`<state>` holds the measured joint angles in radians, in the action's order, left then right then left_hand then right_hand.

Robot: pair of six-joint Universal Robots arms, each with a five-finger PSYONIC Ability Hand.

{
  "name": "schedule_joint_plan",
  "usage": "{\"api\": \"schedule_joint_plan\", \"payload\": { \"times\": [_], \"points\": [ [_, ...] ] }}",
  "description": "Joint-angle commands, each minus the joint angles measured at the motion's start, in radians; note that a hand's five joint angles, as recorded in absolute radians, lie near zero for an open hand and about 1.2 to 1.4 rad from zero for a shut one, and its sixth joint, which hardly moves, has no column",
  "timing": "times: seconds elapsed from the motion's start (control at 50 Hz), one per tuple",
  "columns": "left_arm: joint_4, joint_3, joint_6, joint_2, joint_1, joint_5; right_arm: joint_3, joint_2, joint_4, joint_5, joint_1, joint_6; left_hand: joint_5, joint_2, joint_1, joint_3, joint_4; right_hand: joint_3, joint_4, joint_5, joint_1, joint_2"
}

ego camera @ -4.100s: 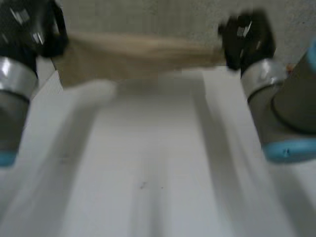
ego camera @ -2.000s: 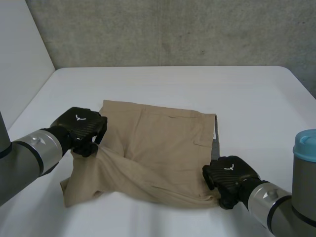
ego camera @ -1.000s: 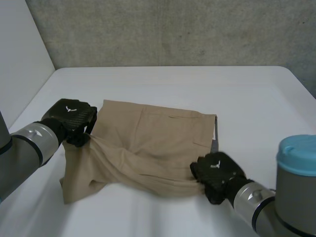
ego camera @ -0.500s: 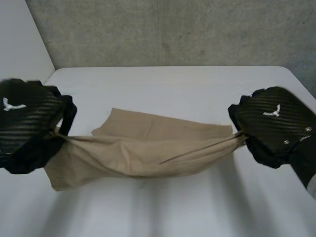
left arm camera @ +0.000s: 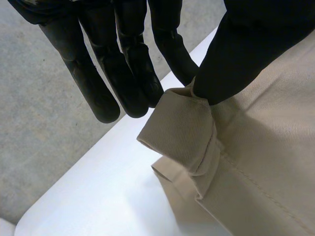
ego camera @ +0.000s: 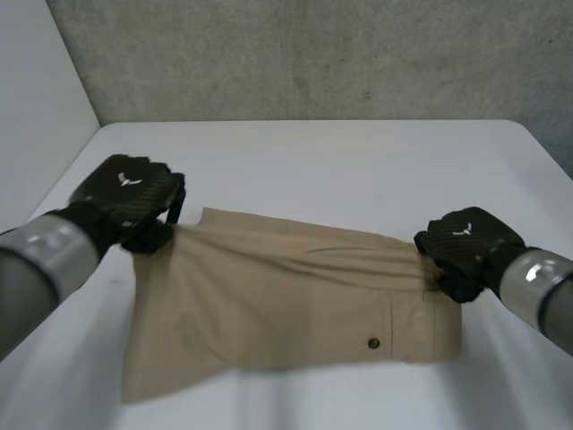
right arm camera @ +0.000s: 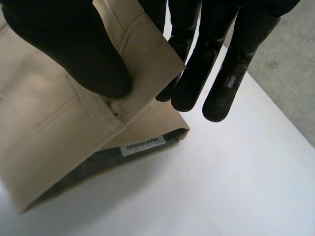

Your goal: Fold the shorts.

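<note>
shorts [ego camera: 286, 305] near edge blurred, label [right arm camera: 142, 143] print illegible

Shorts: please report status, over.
Left hand pinches shorts at one far corner, right hand the other. Shorts held up between them over table. Nothing in the way.

So the shorts [ego camera: 286, 305] are plain tan twill, held wide over the table [ego camera: 313, 161], with the far edge pulled straight between the two hands. One far corner, a doubled stitched band, is pinched between the thumb and fingers [left arm camera: 128, 73] of the left hand [ego camera: 125, 202]. The other far corner is pinched the same way in the right hand [ego camera: 466, 246]. Just below the right fingertips [right arm camera: 216, 105] the layers gape a bit, showing grey lining and a small white label [right arm camera: 142, 143]. A dark button [ego camera: 373, 342] sits on the near part, closer to the right hand.
</note>
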<state>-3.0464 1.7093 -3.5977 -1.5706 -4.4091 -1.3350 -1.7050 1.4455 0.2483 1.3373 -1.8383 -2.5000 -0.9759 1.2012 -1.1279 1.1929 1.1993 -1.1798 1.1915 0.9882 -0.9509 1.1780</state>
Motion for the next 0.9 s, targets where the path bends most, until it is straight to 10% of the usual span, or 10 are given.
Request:
{"api": "schedule_joint_plan", "payload": {
  "times": [0.02, 0.4, 0.48, 0.52, 0.9],
  "points": [
    [-0.146, -0.285, -0.007, -0.394, 0.06, -0.078, 0.201, -0.243, -0.06, 0.028, -0.004, -0.02, -0.246, 0.195, -0.268, 0.203, 0.197, -0.217, 0.205, 0.234, -0.445, 0.218],
    [-0.577, -0.654, -0.207, -0.856, 0.077, -0.084, 0.476, -0.54, -0.349, 0.283, -0.099, -0.017, -0.246, 0.195, -0.268, 0.203, 0.197, -0.217, 0.205, 0.234, -0.445, 0.218],
    [-0.652, -0.597, -0.207, -0.841, 0.105, -0.046, 0.473, -0.527, -0.388, 0.298, -0.102, -0.025, 0.976, -1.027, 0.953, -1.018, -1.025, 0.692, -0.704, -0.675, 0.464, -0.691],
    [-0.663, -0.571, -0.207, -0.822, 0.115, -0.036, 0.472, -0.505, -0.395, 0.312, -0.105, -0.028, 0.966, -1.017, 0.944, -1.009, -1.015, 1.005, -1.017, -0.988, 0.776, -1.003],
    [-0.66, -0.218, -0.197, -0.493, 0.108, -0.046, 0.357, -0.29, -0.351, 0.261, -0.107, -0.12, 0.976, -1.027, 0.953, -1.018, -1.025, 0.916, -0.927, -0.899, 0.687, -0.914]
  ]
}}
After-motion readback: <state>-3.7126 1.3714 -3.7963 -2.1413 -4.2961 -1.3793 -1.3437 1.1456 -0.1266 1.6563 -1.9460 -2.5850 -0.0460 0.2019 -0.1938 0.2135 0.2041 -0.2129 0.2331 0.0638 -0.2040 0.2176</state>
